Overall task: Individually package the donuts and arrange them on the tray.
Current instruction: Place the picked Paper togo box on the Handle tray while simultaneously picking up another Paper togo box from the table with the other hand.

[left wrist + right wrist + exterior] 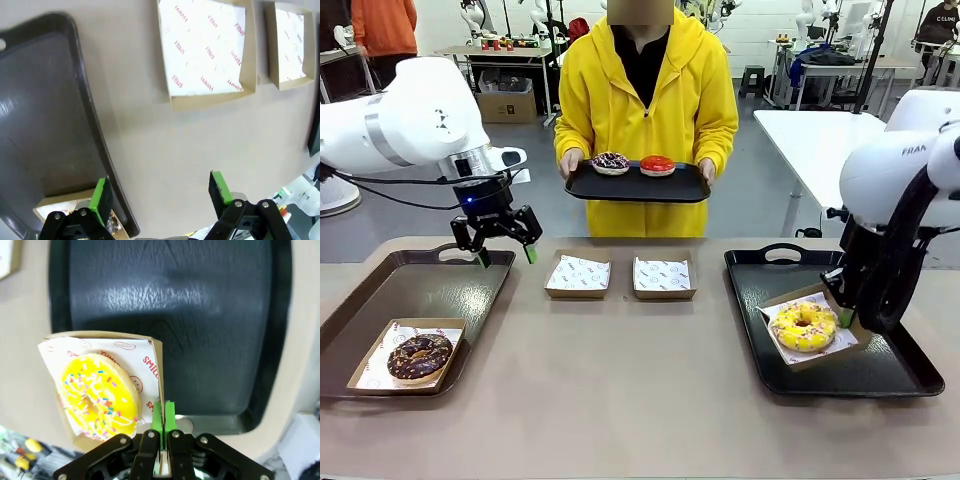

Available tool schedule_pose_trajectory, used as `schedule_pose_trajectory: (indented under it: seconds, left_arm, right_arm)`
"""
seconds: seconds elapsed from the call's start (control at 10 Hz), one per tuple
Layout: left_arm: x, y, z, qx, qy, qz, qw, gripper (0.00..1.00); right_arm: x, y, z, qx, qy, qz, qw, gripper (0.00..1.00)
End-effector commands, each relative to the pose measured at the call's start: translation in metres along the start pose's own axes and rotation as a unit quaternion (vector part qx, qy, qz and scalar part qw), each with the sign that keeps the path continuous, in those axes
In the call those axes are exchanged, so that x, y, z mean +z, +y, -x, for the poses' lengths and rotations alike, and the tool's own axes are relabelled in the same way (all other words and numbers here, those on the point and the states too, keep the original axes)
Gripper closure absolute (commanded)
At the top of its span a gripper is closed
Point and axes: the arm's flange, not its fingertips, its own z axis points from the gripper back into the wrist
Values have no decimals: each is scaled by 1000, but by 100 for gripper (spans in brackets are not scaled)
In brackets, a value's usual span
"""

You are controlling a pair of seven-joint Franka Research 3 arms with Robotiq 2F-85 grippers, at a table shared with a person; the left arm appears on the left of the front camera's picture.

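Right of the empty boxes (578, 275), the right gripper (163, 407) pinches the wall of the box (158, 365) holding the yellow donut (100, 395), likely to spare the icing. Left of them, the left gripper (507, 256) hangs open, free for another box.

— Where is your left arm?
— My left arm (415, 120) reaches in from my left side, with the big joint high. The wrist is bent so that my left gripper (506, 256) hangs fingers-down above the table.
— And its jaws?
— They are wide apart and empty, with the green pads (100, 199) facing each other.
— The right side?
— My right arm (905, 175) drops steeply from my right. My right gripper (163, 421) points downward, low over the surface. Its pads are pressed close together, pinching a thin card wall (159, 375) between them.
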Motion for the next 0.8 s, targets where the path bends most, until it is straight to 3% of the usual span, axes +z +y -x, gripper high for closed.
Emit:
schedule_pose_trajectory:
  seconds: [0.0,0.3,0.7]
  left_arm:
    - [-10,-18,-34,-1,-5,-40,999,0]
    - [-26,-29,-68,6,-14,-99,995,0]
    - [-49,-32,-89,-4,-15,-104,994,0]
  right_arm:
    - [-11,5,17,-22,-21,22,999,98]
    - [-24,11,20,-41,-16,42,998,98]
    - [-29,1,12,-83,-22,41,996,98]
